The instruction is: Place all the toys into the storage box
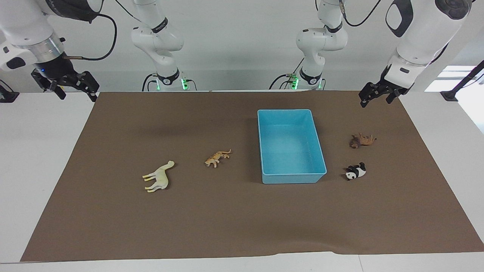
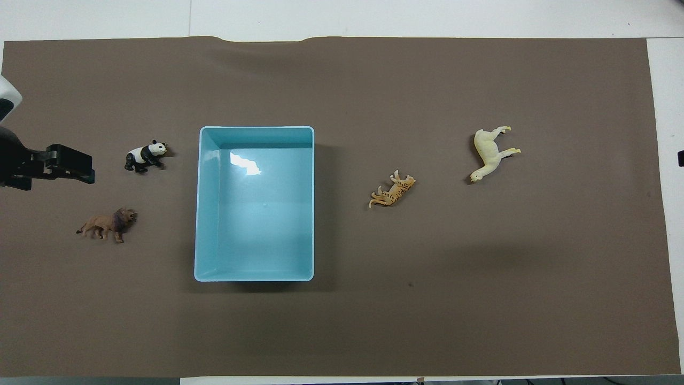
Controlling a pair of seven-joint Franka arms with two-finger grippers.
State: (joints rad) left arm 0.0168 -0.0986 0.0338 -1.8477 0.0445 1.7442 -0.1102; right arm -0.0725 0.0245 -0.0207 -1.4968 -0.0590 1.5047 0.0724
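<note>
the storage box (image 1: 291,146) stands on the brown mat (image 1: 227,226), a little toward the left arm's end of the table, and nothing lies in it. all four toys lie on the mat outside the box.

the lion (image 1: 362,140) and the panda (image 1: 355,172) lie beside the box toward the left arm's end of the table. the lion is nearer to the robots than the panda, and both lie on their sides. the tiger (image 1: 217,157) lies beside the box toward the right arm's end, apart from its wall. the pale yellow long-necked animal (image 1: 159,176) lies further toward that end, a little farther from the robots than the tiger.

the left gripper (image 1: 380,95) hangs in the air over the middle of the mat's short edge, at the left arm's end of the table. its two fingers are spread apart and hold nothing. the lion is the toy closest to it, but it is well apart from the gripper, lower on the mat.

the right gripper (image 1: 73,87) hangs over the white table (image 1: 41,151) just beside the middle of the mat's short edge, at the right arm's end. its fingers are also apart and empty. the long-necked animal and the tiger are both well apart from it.
</note>
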